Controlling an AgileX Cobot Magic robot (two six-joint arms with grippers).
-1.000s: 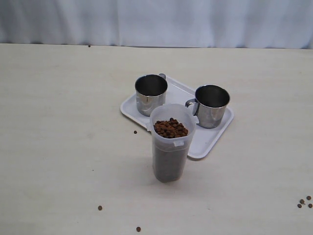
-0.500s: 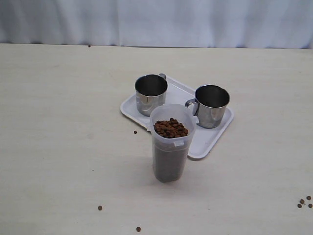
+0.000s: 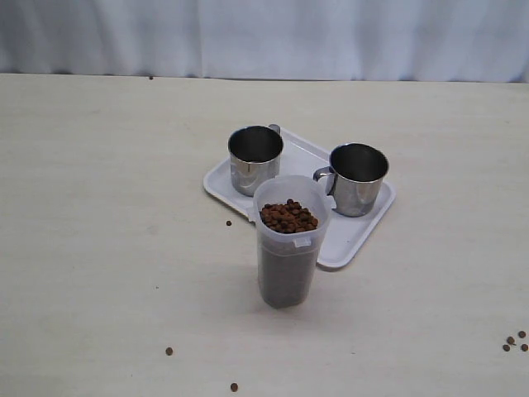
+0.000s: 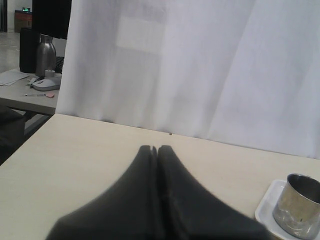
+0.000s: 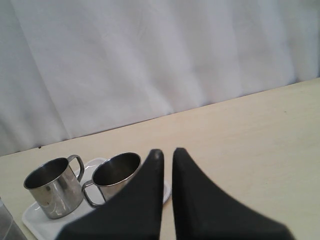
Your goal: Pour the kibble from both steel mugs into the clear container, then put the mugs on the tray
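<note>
Two empty steel mugs stand upright on the white tray (image 3: 347, 236), one at its far left (image 3: 254, 159) and one at its right (image 3: 357, 179). In front of the tray stands the clear container (image 3: 287, 265), filled with kibble (image 3: 288, 216) almost to its rim. Neither gripper shows in the exterior view. My left gripper (image 4: 156, 148) is shut and empty, above bare table well away from one mug (image 4: 298, 205). My right gripper (image 5: 167, 151) holds nothing, its fingers nearly together with a thin gap. It hovers short of the nearer mug (image 5: 115, 172) and the other mug (image 5: 52, 192).
Loose kibble pellets lie on the table: one left of the tray (image 3: 229, 222), two near the front edge (image 3: 169, 351), and a small cluster at the front right (image 3: 514, 341). A white curtain (image 3: 264, 37) closes off the table's far side.
</note>
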